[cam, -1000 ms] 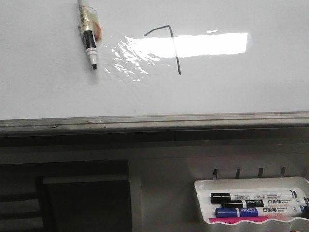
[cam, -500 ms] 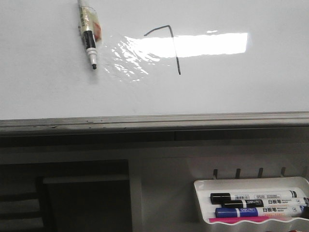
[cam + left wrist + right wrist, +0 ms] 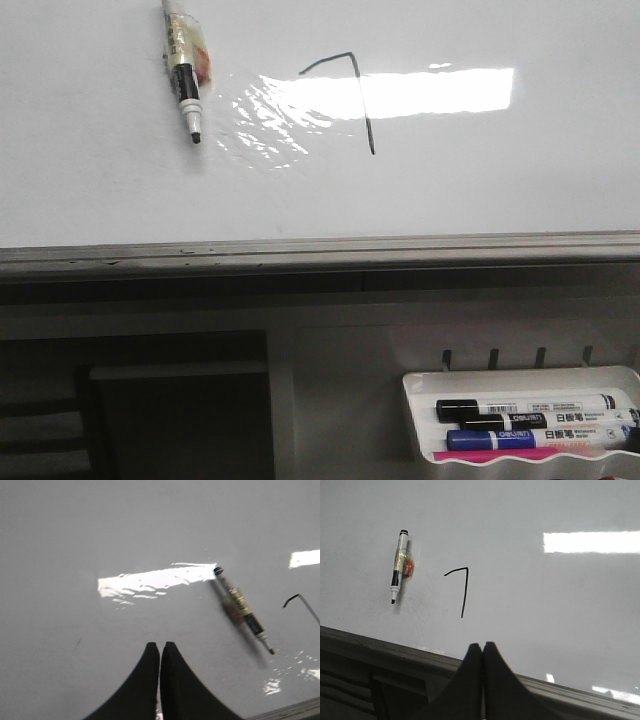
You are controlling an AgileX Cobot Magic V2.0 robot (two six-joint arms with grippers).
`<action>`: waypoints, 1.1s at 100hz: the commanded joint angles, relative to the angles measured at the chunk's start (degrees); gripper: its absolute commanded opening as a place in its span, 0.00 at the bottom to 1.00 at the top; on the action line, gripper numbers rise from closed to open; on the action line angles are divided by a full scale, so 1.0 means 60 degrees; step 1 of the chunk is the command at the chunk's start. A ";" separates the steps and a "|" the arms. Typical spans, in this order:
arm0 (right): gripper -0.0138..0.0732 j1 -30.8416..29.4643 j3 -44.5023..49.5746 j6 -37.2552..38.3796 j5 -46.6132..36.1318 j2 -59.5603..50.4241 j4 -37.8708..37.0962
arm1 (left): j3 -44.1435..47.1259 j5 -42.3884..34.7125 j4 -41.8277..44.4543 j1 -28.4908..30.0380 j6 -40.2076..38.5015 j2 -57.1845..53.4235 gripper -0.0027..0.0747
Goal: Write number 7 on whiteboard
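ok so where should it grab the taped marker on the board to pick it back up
Probably the taped middle of the barrel of the marker, fingers closing across its width. It lies flat on the whiteboard, capless tip toward the board's near edge, so come straight down at the board face and stay clear of the inked tip.

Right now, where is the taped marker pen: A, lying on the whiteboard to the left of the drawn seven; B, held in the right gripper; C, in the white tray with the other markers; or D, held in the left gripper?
A: the taped marker pen lies free on the whiteboard, left of the number 7; both the left gripper and the right gripper are shut and hold nothing.
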 commanded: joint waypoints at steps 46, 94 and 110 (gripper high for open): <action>0.09 -0.0046 -0.0221 -0.0111 -0.0452 -0.0062 0.0364 | 0.1426 0.0196 0.1394 0.1882 -0.1358 -0.1377 0.01; 0.09 -0.0046 -0.0221 -0.0111 -0.0452 -0.0062 0.0364 | 0.1427 0.0245 0.1333 0.1862 -0.1458 -0.1377 0.01; 0.09 -0.0046 -0.0221 -0.0111 -0.0452 -0.0062 0.0364 | 0.1427 0.0245 0.1333 0.1862 -0.1458 -0.1377 0.01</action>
